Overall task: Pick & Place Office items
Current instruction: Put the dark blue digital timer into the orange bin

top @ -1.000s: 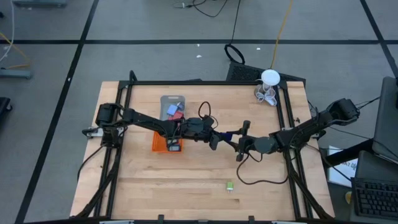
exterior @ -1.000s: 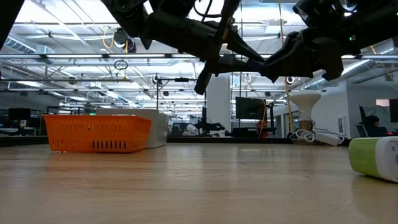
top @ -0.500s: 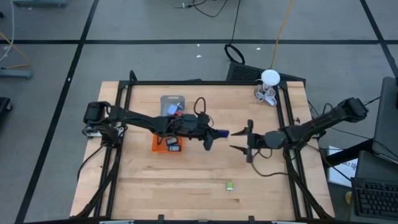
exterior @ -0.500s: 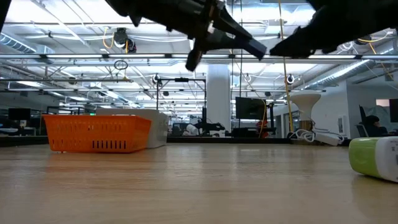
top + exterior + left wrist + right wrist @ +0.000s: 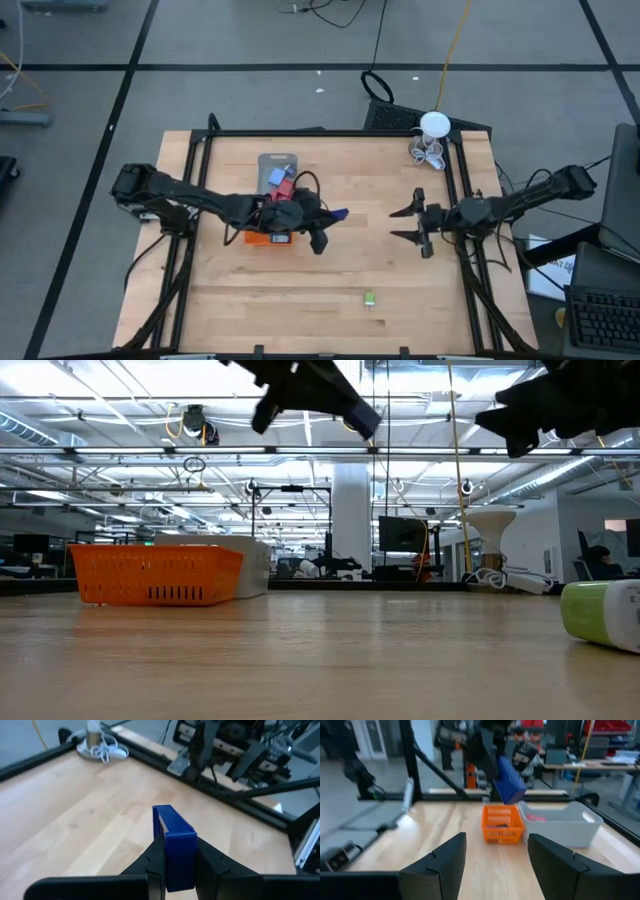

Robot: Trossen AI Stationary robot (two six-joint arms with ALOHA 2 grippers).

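My left gripper (image 5: 330,215) is shut on a small blue block (image 5: 174,840) and holds it high over the table's middle, just right of the orange tray (image 5: 262,238). The block also shows in the high view (image 5: 341,212), the low view (image 5: 363,420) and the right wrist view (image 5: 510,781). My right gripper (image 5: 402,223) hangs open and empty over the right part of the table, pointing at the block from a distance. A small green and white piece (image 5: 369,299) lies on the boards near the front edge. Blue and red pieces (image 5: 281,179) lie in the grey tray (image 5: 277,160). My left gripper pinches the blue block by its two broad side faces (image 5: 165,851) between the two fingers (image 5: 209,860). The fingers lie along the block, whose far end (image 5: 167,815) sticks out past the fingertips. The fingers point toward the table's right, slanting a little down. The block is lifted clear.
The grey tray stands behind the orange one, left of centre. A white round thing with wire loops (image 5: 431,139) sits at the far right corner. Bare boards lie between the trays and the right frame rail (image 5: 462,200). The low view shows the green piece (image 5: 600,615) close by at the right.
The two grippers, close together over the table's middle a second ago, have drawn apart. My left gripper has gone up and toward the left edge with the blue block, rolling somewhat. My right gripper has pulled back toward the right edge without the block.
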